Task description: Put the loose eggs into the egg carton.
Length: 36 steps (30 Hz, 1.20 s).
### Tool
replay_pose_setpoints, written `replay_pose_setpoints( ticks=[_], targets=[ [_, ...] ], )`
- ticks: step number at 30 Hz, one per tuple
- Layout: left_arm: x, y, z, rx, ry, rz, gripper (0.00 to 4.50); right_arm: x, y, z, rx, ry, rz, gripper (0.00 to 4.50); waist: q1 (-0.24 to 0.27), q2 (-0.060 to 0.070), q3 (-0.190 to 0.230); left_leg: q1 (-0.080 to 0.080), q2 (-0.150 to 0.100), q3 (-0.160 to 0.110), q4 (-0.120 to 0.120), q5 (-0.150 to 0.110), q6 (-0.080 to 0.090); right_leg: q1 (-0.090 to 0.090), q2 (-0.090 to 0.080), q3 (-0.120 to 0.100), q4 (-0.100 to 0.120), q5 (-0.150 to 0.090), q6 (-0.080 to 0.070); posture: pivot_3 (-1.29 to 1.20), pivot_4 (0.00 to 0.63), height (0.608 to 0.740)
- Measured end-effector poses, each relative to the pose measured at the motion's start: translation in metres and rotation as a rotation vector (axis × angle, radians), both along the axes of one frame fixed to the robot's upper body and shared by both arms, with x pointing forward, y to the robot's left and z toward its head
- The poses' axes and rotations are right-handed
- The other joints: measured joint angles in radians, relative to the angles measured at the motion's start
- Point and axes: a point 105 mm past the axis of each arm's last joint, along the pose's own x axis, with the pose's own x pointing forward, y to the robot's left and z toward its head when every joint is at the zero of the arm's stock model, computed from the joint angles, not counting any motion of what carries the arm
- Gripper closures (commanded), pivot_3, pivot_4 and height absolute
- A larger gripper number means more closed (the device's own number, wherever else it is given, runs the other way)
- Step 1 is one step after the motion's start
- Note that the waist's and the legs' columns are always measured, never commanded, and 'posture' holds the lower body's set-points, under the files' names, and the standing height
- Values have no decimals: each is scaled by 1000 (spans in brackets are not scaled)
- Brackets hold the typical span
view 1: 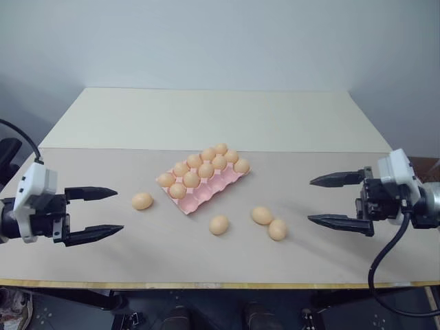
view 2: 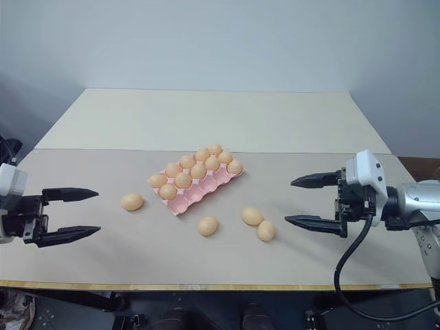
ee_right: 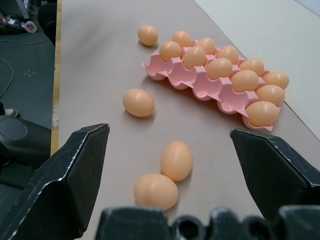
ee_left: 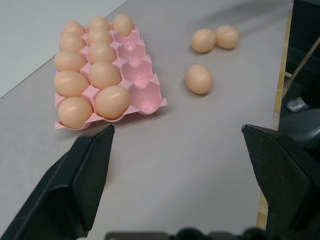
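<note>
The pink egg carton (view 1: 210, 192) lies at an angle in the middle of the table. Its two far rows hold eggs and its near row of cups is empty (ee_left: 138, 65) but for one egg at the right end. Several loose eggs lie around it: one egg (view 1: 142, 201) to its left, one egg (view 1: 218, 225) in front, and a pair (view 1: 262, 215) (view 1: 278, 229) to the front right. My left gripper (view 1: 119, 210) hovers open at the table's left, pointing at the left egg. At the right my right gripper (view 1: 310, 201) hovers open, pointing at the pair (ee_right: 176, 160). Neither holds anything.
The tan table top (view 1: 172, 261) ends in a wooden front edge (view 1: 206, 284) in front of the loose eggs. A paler panel (view 1: 220, 117) makes up the far half, bare up to the wall. A black cable (view 1: 378, 265) loops under my right wrist.
</note>
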Motion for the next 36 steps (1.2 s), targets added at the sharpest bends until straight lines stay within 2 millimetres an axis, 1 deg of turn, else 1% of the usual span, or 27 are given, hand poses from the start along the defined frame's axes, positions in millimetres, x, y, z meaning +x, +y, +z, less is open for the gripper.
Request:
replay_pose_setpoints(
  ticks=[11, 15, 19, 23, 26, 30, 36],
  targets=[
    [2, 0, 0, 7, -7, -7, 82, 0, 0, 0, 0, -1, 0, 0, 0, 0, 0, 0, 0, 0, 0, 0, 0, 0, 0, 0, 0, 0, 0, 0, 150, 740],
    [4, -4, -2, 9, -3, -32, 82, 2, 0, 0, -5, -2, -5, 0, 0, 0, 0, 0, 0, 0, 0, 0, 0, 0, 0, 0, 0, 0, 0, 0, 150, 740],
    [3, -7, -3, 10, 4, -59, 82, 3, 1, 4, -8, -22, -2, 0, -1, 0, 0, 0, 0, 0, 0, 0, 0, 0, 0, 0, 0, 0, 0, 0, 150, 740],
    [4, -12, -5, 9, 19, -93, 82, 2, 0, 2, -27, -15, -8, 0, 1, 0, 0, 0, 0, 0, 0, 0, 0, 0, 0, 0, 0, 0, 0, 0, 150, 740],
    [5, -17, -2, 9, 13, -135, 82, -3, 1, -7, -65, -1, -5, 0, 7, 0, 0, 0, 0, 0, 0, 0, 0, 0, 0, 0, 0, 0, 0, 0, 150, 740],
    [4, -25, -4, 9, 35, -195, 82, -6, 7, -32, -174, -13, 8, 0, 6, 0, 0, 0, 0, 0, 0, 0, 0, 0, 0, 0, 0, 0, 0, 0, 150, 740],
    [1, -34, -9, 19, 67, -264, 82, 5, 24, -69, -253, -34, -28, 0, -3, 0, 0, -1, 0, 0, 0, 0, 0, -1, 1, 0, 0, 0, 0, 0, 150, 740]
  ],
)
